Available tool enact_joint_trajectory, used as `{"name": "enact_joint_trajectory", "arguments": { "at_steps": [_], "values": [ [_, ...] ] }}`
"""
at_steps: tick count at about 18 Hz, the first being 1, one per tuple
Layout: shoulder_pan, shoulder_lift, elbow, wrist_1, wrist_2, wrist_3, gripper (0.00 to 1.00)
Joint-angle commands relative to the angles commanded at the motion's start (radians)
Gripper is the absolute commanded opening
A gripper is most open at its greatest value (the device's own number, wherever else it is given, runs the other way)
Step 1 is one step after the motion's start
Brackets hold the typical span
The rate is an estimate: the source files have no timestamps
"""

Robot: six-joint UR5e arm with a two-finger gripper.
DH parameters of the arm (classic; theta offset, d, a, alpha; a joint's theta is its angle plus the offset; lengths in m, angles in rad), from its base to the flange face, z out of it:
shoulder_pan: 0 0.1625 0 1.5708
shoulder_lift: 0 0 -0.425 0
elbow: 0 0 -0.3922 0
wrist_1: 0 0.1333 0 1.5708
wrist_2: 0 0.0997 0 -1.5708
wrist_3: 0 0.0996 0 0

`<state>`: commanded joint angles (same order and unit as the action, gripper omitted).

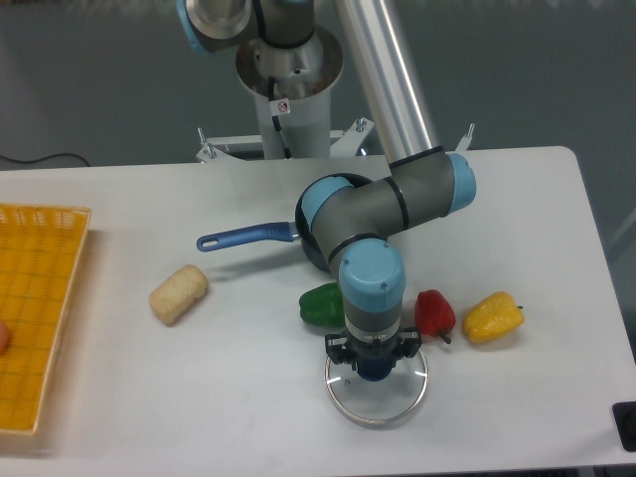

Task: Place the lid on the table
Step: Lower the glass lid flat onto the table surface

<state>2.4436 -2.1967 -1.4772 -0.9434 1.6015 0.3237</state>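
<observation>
The lid (377,386) is held by its blue knob in the clamped end effector (375,364), near the bench's (199,388) front edge.

Grey, plain wall (99,79) fills the backdrop from nine to three o'clock, evenly lit, no hard shadows. A black cable (40,159) trails in at nine o'clock along the far edge. Grey floor (611,199) shows at three o'clock, a dark object (626,425) at four.

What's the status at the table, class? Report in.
Gripper shut on the lid's knob. Lid low over the table, contact unclear. Green pepper and red pepper close behind.
</observation>
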Motion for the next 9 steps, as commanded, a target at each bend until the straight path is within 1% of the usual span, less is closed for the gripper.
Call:
{"name": "enact_joint_trajectory", "arguments": {
  "at_steps": [3,5,9],
  "values": [
    [0.000,-0.002,0.002,0.002,0.000,0.000,0.69],
    [0.000,-0.009,0.000,0.015,0.002,0.000,0.72],
    [0.000,-0.009,0.000,0.015,0.002,0.000,0.72]
  ]
}}
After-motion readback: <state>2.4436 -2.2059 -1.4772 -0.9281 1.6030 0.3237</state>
